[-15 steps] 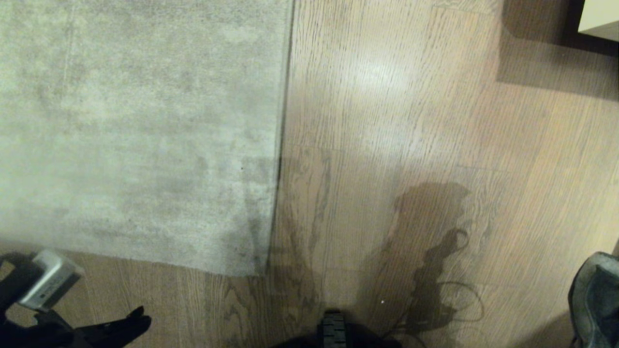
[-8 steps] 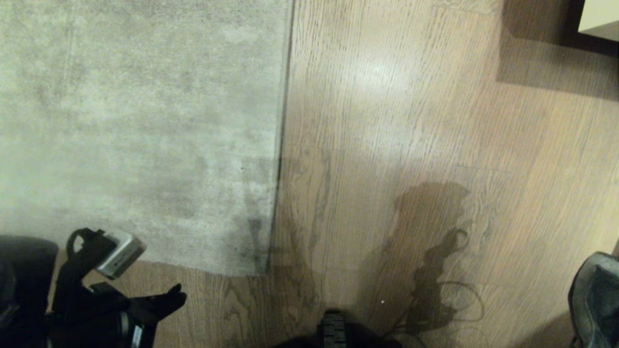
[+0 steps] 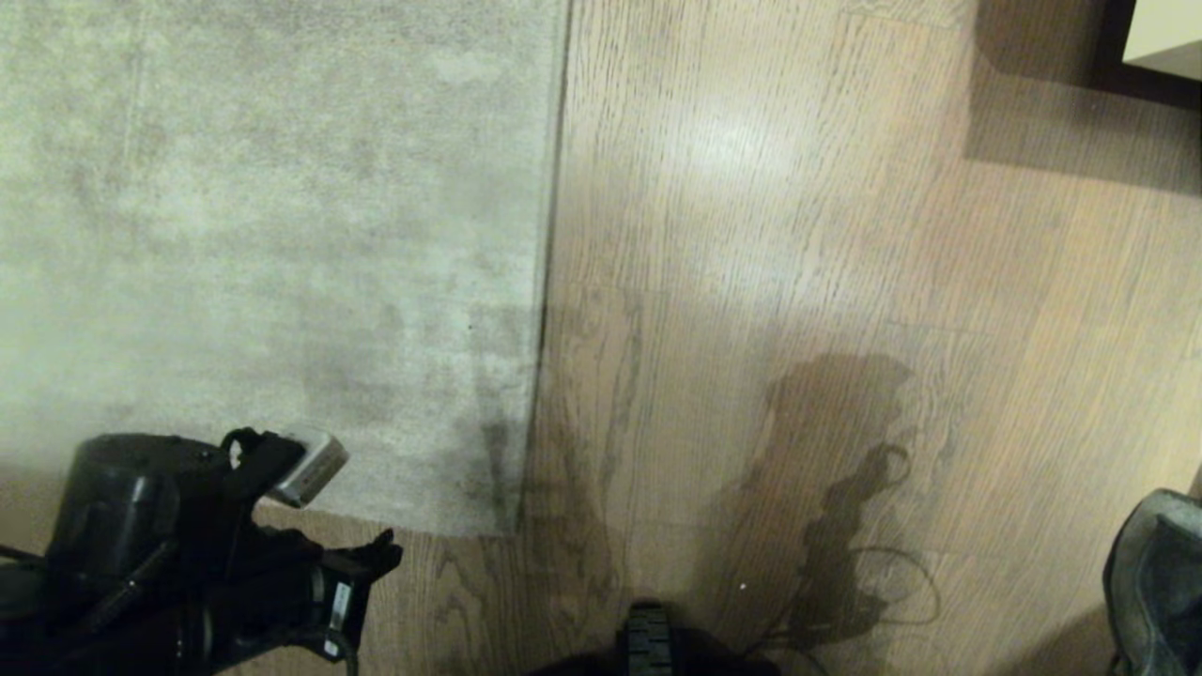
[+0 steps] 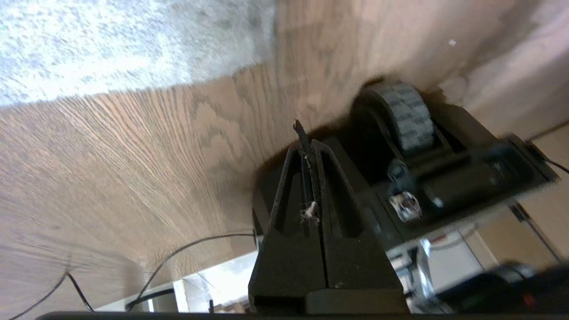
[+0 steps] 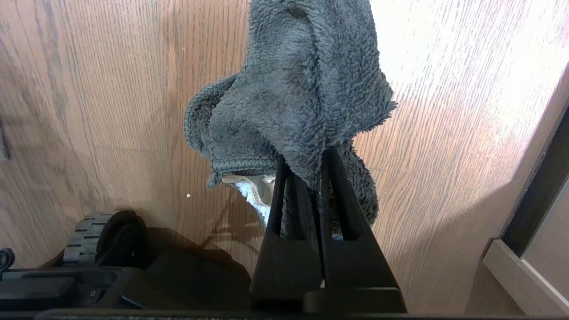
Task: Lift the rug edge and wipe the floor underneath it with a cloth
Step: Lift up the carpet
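A: Why is the cloth (image 5: 293, 93) hanging off to the side instead of on the floor (image 3: 845, 235)?

B: My guess is it's being kept ready. The right gripper (image 5: 306, 178) has its jaws pinched tight on a fold of it, and the rest droops over the bare planks, well away from the rug (image 3: 263, 235). In the head view only a bit of the cloth shows, at the right edge. There's nothing to wipe until the rug comes up.

A: And the rug?

B: Flat on the floor, filling the left of the head view. Its near edge runs across just ahead of the left gripper (image 3: 380, 552), and its corner sits a little further right.

A: Is the left one holding anything?

B: No. In its wrist view the jaws are pressed together, empty except for a wisp of lint caught between them. The tip hangs over the wood just short of the rug's near edge, pointing toward the robot's front wheel (image 4: 406, 118).

A: So lifting hasn't begun?

B: I'd say not. The jaws would have to part before they could take the edge.
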